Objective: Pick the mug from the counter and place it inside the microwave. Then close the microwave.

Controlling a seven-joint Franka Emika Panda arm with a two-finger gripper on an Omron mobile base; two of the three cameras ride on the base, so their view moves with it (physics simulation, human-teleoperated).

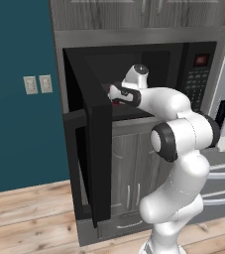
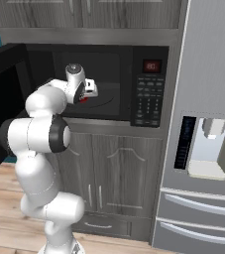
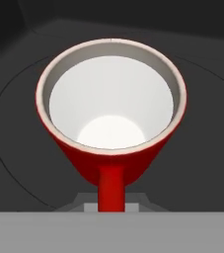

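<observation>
Arm hides mug (image 1: 118,101); fridge (image 2: 208,124) cropped.

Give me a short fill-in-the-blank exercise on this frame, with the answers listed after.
1. The mug has a red outside and a ____ inside.
2. The microwave door stands ____.
3. The gripper has its jaws shut on the mug's ____, a red strip at the bottom of the hand view.
4. Right of the microwave stands a steel ____.

Answers: white; open; handle; fridge
</observation>
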